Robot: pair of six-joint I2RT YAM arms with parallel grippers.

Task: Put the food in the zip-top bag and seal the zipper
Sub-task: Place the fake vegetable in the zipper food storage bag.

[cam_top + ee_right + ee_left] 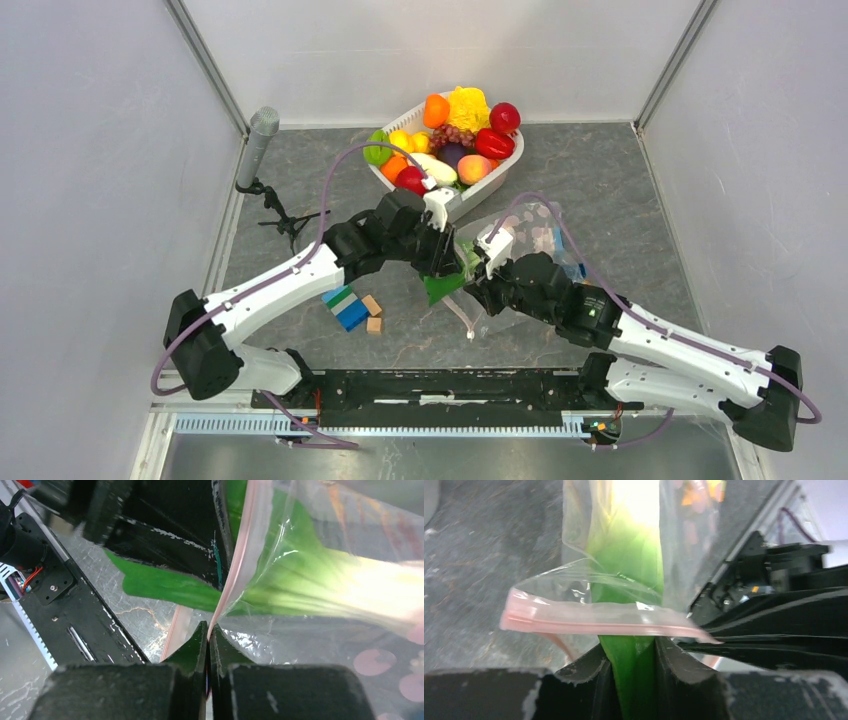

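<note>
The zip-top bag (pixel 528 232) hangs over mid-table, its mouth held up by my right gripper. My left gripper (pixel 443 262) is opening around the leaf end of a green toy vegetable (pixel 440 288). In the left wrist view the gripper (pixel 632 647) is letting go of the vegetable (pixel 631 565), which passes under the pink zipper (pixel 594 621) into the bag. My right gripper (pixel 480 275) is shut on the zipper strip; in the right wrist view its jaws (pixel 208 630) pinch the strip (pixel 245 550), with the vegetable (pixel 300 575) inside. More food (pixel 455 140) fills the white basket (pixel 480 192).
Blue and green blocks (pixel 345 306) and tan blocks (pixel 372 312) lie left of the bag mouth. A microphone on a small tripod (pixel 258 145) stands at the left wall. The black mounting rail (pixel 450 385) runs along the near edge.
</note>
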